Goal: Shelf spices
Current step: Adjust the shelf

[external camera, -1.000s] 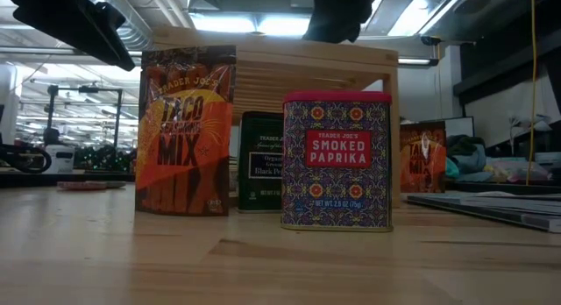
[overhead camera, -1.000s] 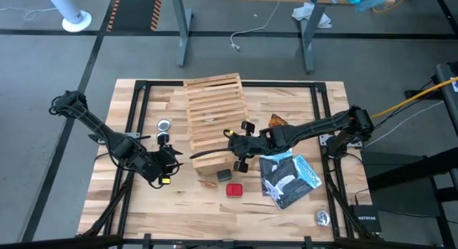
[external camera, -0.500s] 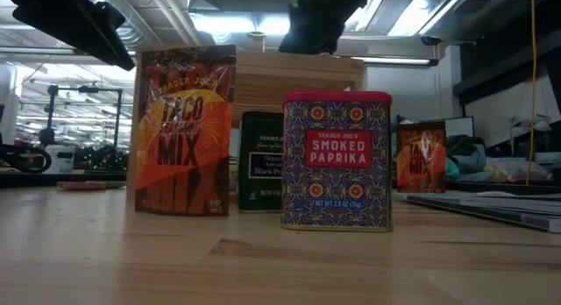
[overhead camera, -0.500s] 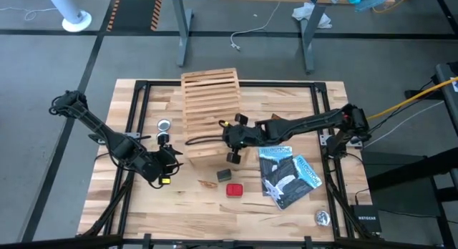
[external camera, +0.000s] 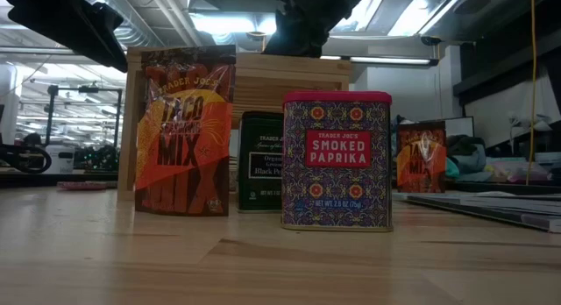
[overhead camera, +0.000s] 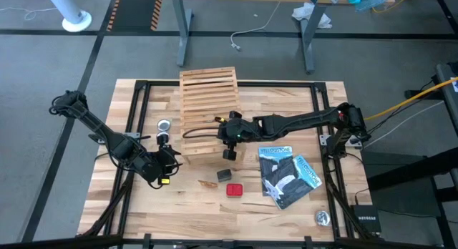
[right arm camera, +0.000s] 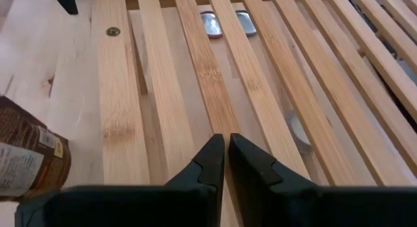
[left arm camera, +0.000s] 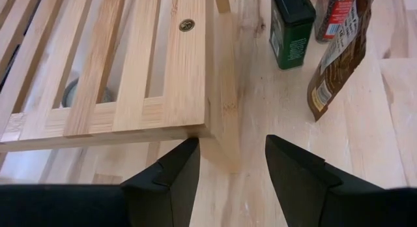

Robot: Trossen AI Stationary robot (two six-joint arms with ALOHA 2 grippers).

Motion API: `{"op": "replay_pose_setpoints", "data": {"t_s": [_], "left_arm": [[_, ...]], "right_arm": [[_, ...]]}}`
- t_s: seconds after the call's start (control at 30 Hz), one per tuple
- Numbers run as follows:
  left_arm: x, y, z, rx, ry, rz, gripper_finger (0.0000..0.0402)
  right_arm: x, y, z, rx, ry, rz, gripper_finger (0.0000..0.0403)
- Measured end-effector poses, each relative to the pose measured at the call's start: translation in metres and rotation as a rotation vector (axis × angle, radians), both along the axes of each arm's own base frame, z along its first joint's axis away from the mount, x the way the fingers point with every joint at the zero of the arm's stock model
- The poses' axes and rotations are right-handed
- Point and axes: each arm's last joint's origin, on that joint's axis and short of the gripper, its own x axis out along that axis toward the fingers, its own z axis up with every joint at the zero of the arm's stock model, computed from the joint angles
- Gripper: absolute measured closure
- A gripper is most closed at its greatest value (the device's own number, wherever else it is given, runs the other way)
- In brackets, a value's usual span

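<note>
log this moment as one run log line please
task: shelf spices | right gripper: shut, on the shelf | left gripper: open, waiting beside shelf | spices: on table, not yet shelved

I see pale bare-wood slats on the shelf (overhead camera: pixel 207 106), matt; butcher-block tabletop (overhead camera: pixel 286 106) smooth, light sheen; paprika box (external camera: pixel 337 160) glossy print; taco packet (external camera: pixel 184 130) crinkly, shiny; gripper fingers (left arm camera: pixel 296 171) matt black plastic.

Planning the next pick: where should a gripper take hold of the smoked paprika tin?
Grip the smoked paprika tin near its top, pinching the two broad flat faces and coming straight down. It stands upright and clear of the taco mix packet, so the top is open.
</note>
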Motion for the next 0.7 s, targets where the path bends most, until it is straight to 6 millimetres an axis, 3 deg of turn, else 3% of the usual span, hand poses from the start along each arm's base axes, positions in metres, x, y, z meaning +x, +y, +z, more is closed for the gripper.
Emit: {"op": "replay_pose_setpoints", "data": {"t_s": [0.3, 0.7], "left_arm": [[-0.002, -0.001, -0.001, 0.004, 0.008, -0.008, 0.0233], [-0.008, -0.007, 0.002, -0.035, -0.008, -0.023, 0.0233]], "right_arm": [[0.021, -0.008, -0.022, 0.032, -0.040, 0.048, 0.0370], [0.030, -0.017, -0.018, 0.011, -0.151, 0.082, 0.0370]]}}
